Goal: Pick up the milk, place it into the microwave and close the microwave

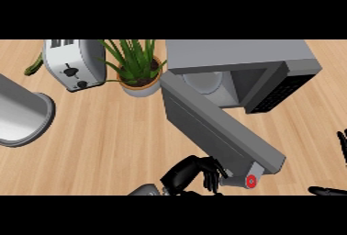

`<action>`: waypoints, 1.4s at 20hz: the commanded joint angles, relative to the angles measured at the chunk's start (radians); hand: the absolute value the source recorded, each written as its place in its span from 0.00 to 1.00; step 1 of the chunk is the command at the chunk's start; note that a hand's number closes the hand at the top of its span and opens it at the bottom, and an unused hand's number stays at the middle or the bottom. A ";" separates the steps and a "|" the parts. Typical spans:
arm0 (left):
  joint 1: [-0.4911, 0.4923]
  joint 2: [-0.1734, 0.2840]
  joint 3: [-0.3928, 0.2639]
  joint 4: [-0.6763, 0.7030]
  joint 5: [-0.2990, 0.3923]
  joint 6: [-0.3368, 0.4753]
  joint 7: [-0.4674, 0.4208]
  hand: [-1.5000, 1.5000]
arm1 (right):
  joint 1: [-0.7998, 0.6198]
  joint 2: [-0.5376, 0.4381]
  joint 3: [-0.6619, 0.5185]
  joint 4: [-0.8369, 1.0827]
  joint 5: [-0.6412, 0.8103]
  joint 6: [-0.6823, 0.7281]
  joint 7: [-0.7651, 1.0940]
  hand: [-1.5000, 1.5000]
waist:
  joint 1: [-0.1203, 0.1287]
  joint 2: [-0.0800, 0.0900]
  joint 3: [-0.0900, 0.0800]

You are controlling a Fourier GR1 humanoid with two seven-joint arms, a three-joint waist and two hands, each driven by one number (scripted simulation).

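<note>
Looking down, you see your left hand (pixel 196 173) curled round the milk (pixel 243 181) beside the microwave (pixel 238 62) door (pixel 215 131), while your right hand (pixel 343 144) rests open at the edge.

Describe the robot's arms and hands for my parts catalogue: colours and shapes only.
The left hand is glossy black with rounded, segmented fingers, on a grey forearm that barely shows. Of the right hand, only slim black fingers show at the right edge. No cables or markings show.
</note>
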 commanded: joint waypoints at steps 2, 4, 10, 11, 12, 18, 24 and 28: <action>-0.087 -0.023 -0.065 0.001 0.133 0.109 -0.027 0.00 | -0.007 0.006 0.030 -0.053 -0.021 0.074 -0.010 0.00 | -0.040 0.007 -0.002; -0.142 -0.023 -0.074 0.004 0.170 0.134 -0.011 1.00 | 0.001 -0.017 0.023 -0.082 -0.039 0.082 0.015 0.00 | -0.058 0.007 -0.002; -0.272 -0.023 -0.061 0.027 0.247 0.206 0.007 1.00 | -0.034 -0.050 0.050 -0.134 -0.056 0.106 0.069 0.00 | -0.108 0.017 -0.002; -0.280 -0.023 -0.059 0.030 0.257 0.218 -0.001 1.00 | -0.048 -0.039 0.062 -0.141 -0.055 0.099 0.075 0.00 | -0.118 0.022 -0.003; -0.279 -0.023 -0.064 0.033 0.251 0.258 -0.022 1.00 | -0.036 -0.026 0.071 -0.159 -0.055 0.099 0.064 0.00 | -0.131 0.018 -0.003; -0.417 -0.022 -0.022 0.084 0.302 0.297 -0.011 1.00 | -0.080 -0.078 0.077 -0.182 -0.068 0.124 0.105 0.00 | -0.173 0.031 -0.002; -0.508 -0.022 0.002 0.151 0.349 0.325 -0.004 1.00 | -0.121 -0.078 0.082 -0.212 -0.095 0.122 0.129 0.00 | -0.222 0.046 -0.001; -0.559 -0.023 0.017 0.169 0.392 0.337 -0.007 1.00 | -0.158 -0.087 0.091 -0.220 -0.119 0.148 0.150 0.00 | -0.242 0.062 0.003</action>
